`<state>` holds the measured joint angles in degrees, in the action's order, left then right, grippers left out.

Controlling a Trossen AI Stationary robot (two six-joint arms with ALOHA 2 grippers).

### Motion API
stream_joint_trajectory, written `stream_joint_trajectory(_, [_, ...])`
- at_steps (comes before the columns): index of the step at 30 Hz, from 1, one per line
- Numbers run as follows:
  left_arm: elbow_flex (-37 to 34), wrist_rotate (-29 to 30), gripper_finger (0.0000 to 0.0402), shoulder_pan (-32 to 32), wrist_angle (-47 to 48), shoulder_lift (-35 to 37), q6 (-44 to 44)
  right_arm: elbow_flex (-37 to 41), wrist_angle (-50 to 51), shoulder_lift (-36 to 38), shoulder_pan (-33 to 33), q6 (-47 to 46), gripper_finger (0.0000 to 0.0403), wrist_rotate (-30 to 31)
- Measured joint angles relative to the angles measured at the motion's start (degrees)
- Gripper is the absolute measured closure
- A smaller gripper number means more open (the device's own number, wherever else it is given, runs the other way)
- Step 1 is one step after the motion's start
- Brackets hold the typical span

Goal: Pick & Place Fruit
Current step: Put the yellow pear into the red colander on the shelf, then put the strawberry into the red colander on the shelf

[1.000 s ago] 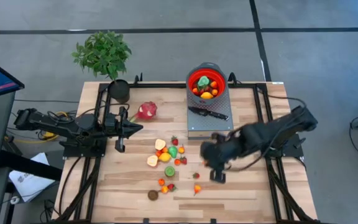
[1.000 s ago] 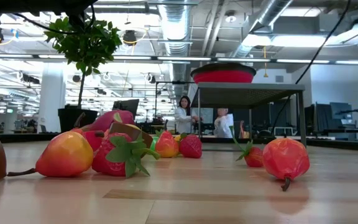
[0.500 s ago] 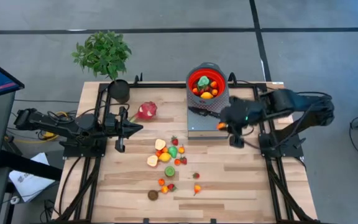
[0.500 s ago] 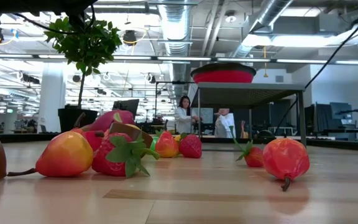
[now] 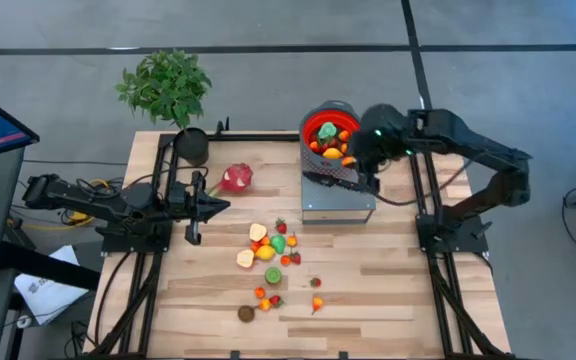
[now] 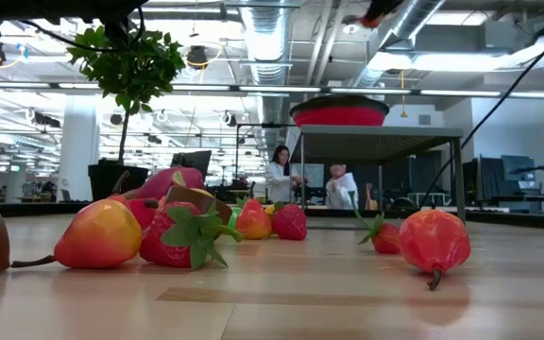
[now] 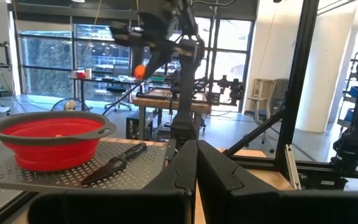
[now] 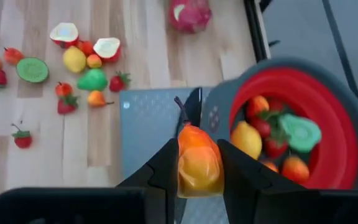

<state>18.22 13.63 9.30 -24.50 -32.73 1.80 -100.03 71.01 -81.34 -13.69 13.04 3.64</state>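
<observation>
Overhead, right gripper (image 5: 353, 160) raised beside the red bowl (image 5: 330, 135), above the grey perforated stand (image 5: 338, 195). Through the right wrist view, jaws pinching an orange-yellow fruit (image 8: 197, 162) over the black-handled knife (image 8: 191, 106). Left gripper (image 5: 194, 208) parked at the bench's (image 5: 388, 290) left edge, jaws pressed together. Remaining fruit (image 5: 268, 245) scattered mid-bench; dragon fruit (image 5: 236, 178) near the potted plant (image 5: 168, 90).

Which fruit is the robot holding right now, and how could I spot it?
Find the round red bowl with a grey rim on the grey perforated metal stand at the table's far edge. Beside it hovers the right gripper, and pinched between its dark fingers is a small orange-and-yellow toy fruit with a thin stem. It alone is off the table, neither in the bowl nor among the loose fruit.
</observation>
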Motion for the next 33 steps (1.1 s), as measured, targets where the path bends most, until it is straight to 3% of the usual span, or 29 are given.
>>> stream_joint_trajectory(10, [0.0,0.0,0.0399,0.0,0.0,0.0,0.0,0.0,-3.4,-10.6,-12.3,11.1,0.0321,-10.6])
stream_joint_trajectory(21, [0.0,0.0,0.0399,0.0,0.0,0.0,0.2,0.0,-5.3,-20.3,-20.6,16.1,0.0315,-11.3])
stream_joint_trajectory(33, [0.0,0.0,0.0399,0.0,0.0,0.0,0.0,-1.5,-5.7,-22.6,-22.3,15.7,0.0192,-10.8])
